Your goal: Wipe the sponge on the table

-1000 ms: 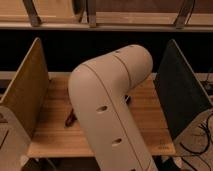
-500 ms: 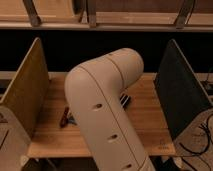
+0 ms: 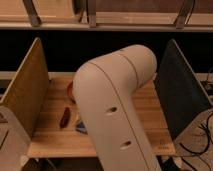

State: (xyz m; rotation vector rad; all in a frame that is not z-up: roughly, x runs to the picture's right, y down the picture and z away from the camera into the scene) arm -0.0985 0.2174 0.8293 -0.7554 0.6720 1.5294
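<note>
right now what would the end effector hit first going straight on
Cannot tell for sure: the end effector is hidden behind the arm. Probably the table, which lies under the arm.

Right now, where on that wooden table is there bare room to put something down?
The widest bare patch of the table lies between the arm and the dark right panel. A thinner strip runs along the front edge, left. It is crowded beside the arm's left, where a dark red object and a bluish item lie. The tool cannot be seen past the arm.

back: dark recess (image 3: 95,50) | above: wooden shelf (image 3: 125,24) | sides: tan panel (image 3: 25,92), grey panel (image 3: 182,95) | cables (image 3: 202,134)
</note>
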